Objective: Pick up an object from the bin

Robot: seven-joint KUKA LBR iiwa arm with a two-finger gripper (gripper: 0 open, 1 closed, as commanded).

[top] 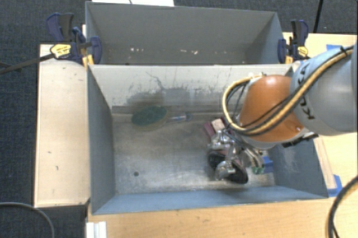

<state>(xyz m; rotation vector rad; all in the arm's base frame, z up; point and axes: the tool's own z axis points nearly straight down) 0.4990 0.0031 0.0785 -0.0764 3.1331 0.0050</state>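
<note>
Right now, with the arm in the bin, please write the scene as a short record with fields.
container: grey metal bin
gripper: low over the near right floor
nearest: black rounded lump at the gripper
close by: small mauve block; small blue piece
apart: dark green round pad, far left floor

Black lettering [306, 106] on the robot's grey arm link [334, 98]: a "K" is legible, and the letters after it are crossed by cables [263, 119]. Nothing else can be read.
</note>
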